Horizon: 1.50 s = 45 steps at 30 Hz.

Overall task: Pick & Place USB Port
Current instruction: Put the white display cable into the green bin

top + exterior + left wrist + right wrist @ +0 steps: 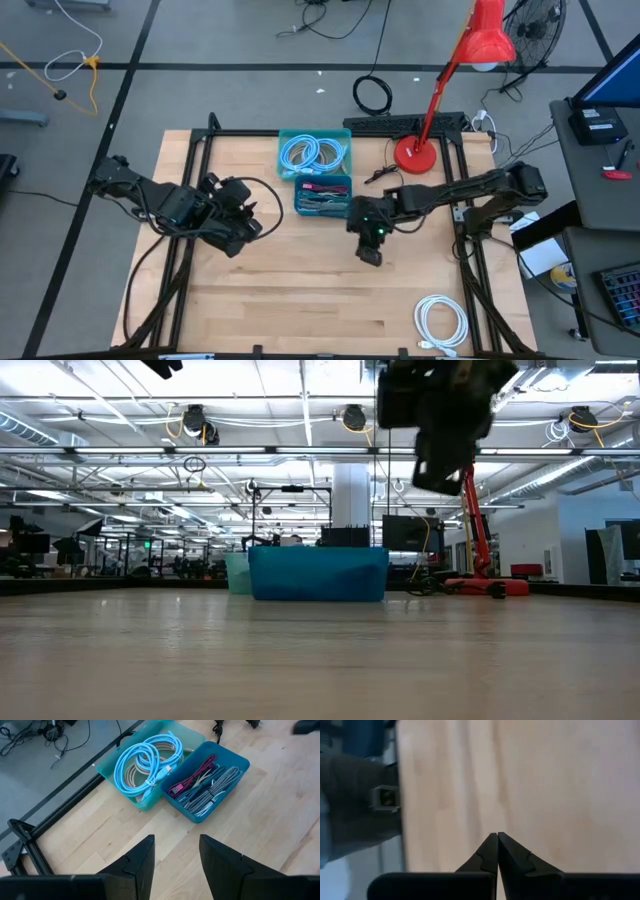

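Right gripper (370, 256) hung over the middle of the wooden table (300, 290), its fingertips (498, 851) pressed together on nothing, just in front of the darker blue bin (323, 195) of mixed cables (207, 790). That bin, holding braided grey leads and a magenta one, sat touching the teal bin (314, 153), where a light-blue cable (145, 762) lay coiled over a beige one. Which of these leads carried the USB end could not be told; by judgement it lay among the loose ones in the darker bin, behind the right gripper toward the table's far edge.

Left gripper (240, 225) waited off to the bins' left side, its fingers (135, 865) parted and empty, the wrist camera looking across bare wood at both bins. Of the two, the right arm stood nearer the darker bin, and the cables there ran lengthwise along it, so a reach would likely come from that side.

A coiled white cable (441, 322) rested well apart near the front right corner, and a red desk lamp (415, 153) stood at the back right.
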Motion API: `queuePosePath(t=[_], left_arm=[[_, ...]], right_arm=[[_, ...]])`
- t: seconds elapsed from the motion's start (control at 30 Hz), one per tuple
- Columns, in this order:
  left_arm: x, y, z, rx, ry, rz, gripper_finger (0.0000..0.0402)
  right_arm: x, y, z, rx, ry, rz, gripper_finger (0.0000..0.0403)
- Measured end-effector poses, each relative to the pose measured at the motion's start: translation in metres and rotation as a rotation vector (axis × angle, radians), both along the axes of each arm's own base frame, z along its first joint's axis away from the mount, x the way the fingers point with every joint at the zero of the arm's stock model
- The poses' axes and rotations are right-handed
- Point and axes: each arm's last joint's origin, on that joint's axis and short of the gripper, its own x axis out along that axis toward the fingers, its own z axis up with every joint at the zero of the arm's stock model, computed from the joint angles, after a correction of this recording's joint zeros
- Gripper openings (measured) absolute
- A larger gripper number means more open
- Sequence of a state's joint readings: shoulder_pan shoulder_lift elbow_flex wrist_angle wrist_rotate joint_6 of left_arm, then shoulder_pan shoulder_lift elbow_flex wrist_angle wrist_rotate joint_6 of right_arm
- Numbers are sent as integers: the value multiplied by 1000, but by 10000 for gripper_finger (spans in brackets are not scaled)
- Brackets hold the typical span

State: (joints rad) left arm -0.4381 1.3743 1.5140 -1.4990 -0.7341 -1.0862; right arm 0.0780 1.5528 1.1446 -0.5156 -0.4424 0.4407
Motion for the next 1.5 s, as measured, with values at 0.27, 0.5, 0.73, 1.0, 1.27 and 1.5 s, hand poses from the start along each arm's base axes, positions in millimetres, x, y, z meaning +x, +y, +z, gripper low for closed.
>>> queuePosePath(t=[0.27, 0.5, 0.73, 1.0, 1.27, 1.5], left_arm=[[-1, -2, 0, 26, 67, -92, 159], [-5, -12, -1, 11, 99, -172, 159], [-14, -33, 0, 43, 49, -243, 159], [-23, -48, 0, 22, 5, -268, 159], [-21, -59, -34, -25, 50, -287, 159], [-17, -73, -58, -130, 10, -318, 159]], right_arm=[[-23, 51, 14, 58, 123, -113, 0], [-41, 104, 15, 137, 236, -387, 0], [-85, 151, 8, 125, 388, -725, 0], [-143, 174, 1, -37, 602, -857, 0], [-172, 172, 4, -259, 696, -797, 0], [-179, 168, 5, -335, 804, -682, 66]])
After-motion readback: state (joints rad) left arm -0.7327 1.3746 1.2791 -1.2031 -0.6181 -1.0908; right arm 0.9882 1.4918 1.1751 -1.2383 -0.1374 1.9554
